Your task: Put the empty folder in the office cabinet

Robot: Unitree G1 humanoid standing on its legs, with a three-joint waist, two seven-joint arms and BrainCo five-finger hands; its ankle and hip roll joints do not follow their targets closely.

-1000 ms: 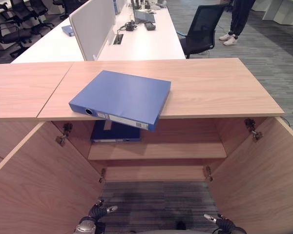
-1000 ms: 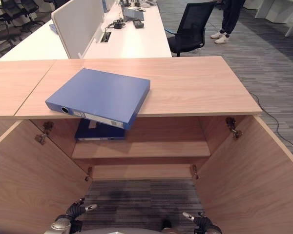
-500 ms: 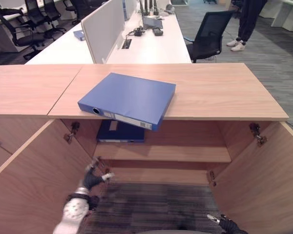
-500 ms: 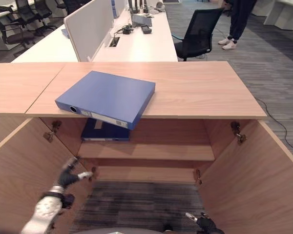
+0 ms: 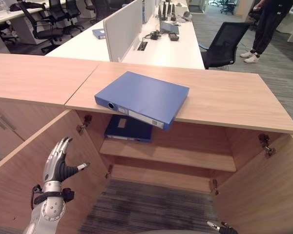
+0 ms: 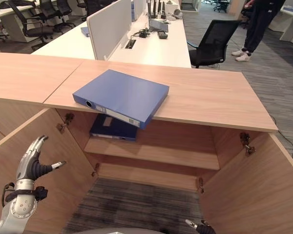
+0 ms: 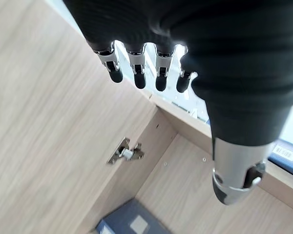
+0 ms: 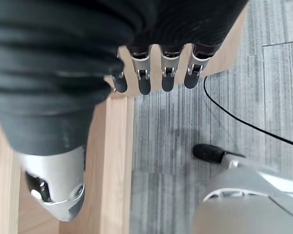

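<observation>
Nothing grasped yet: the folder (image 5: pixel 141 98) lies mid-frame atop the cabinet (image 5: pixel 224 100), left hand (image 5: pixel 57 163) lower left, fingers spread, empty.

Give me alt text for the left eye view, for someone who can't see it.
A blue folder lies flat on a wooden cabinet's top, one corner overhanging the open front. A second folder lies on the shelf inside, and the robot's left hand is raised, fingers straight, beside the open left door.

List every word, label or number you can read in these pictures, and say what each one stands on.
No text can be read.
Spine label of the blue folder on the cabinet top: print too small.
White label on the second folder on the upper shelf: looks blank or blurred.
</observation>
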